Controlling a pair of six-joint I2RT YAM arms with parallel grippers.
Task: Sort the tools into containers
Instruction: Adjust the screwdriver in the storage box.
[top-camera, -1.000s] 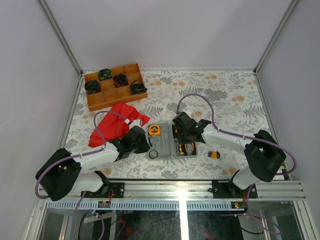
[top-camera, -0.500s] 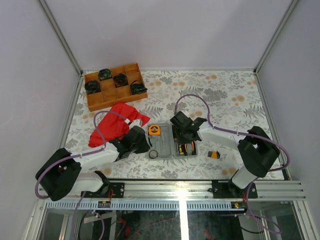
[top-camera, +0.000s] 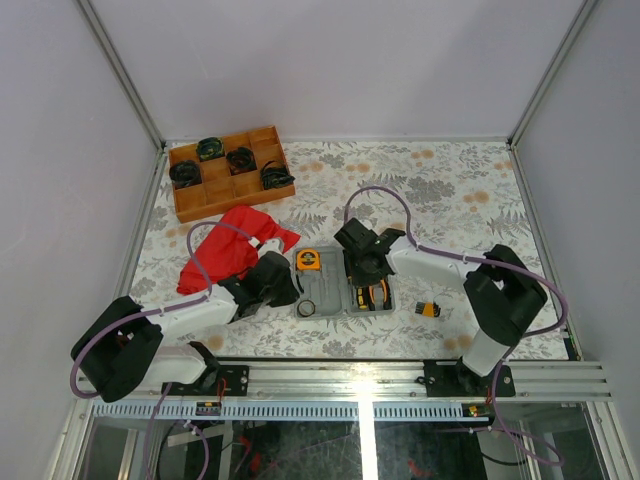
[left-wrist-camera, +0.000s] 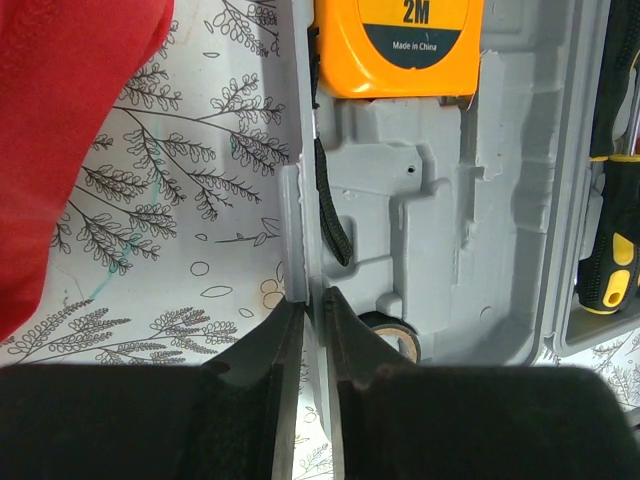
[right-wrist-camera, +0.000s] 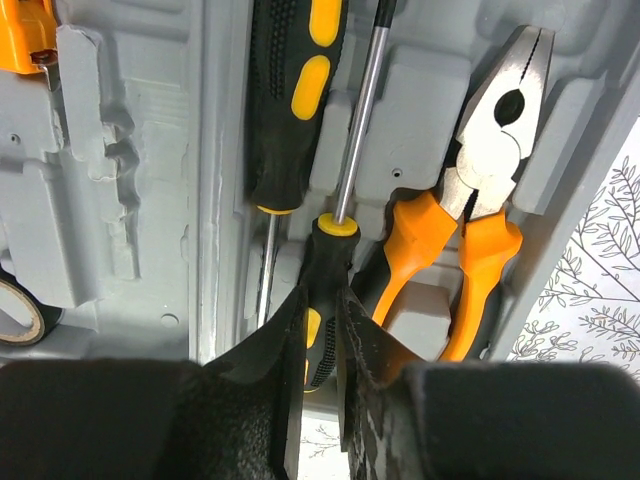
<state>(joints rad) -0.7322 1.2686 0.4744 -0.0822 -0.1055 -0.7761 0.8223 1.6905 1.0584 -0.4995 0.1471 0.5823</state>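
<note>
Left arm stretched low, left gripper (left-wrist-camera: 312, 300) nearly closed, pinching left wall of grey case (left-wrist-camera: 450, 250). Right arm bent over it, right gripper (right-wrist-camera: 320, 295) clamped on screwdriver (right-wrist-camera: 328, 255) handle, lying in case beside pliers (right-wrist-camera: 470, 200).

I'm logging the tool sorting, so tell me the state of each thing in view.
Tool case: open, lying flat.
Tape measure: seated in the case.
Pliers: in the case, closed.
First screwdriver: lying in the case.
Second screwdriver: in the case, handle gripped.
Stubby piece: outside, on the table.
Left gripper: shut on the case's edge.
Right gripper: shut on the second screwdriver.
</note>
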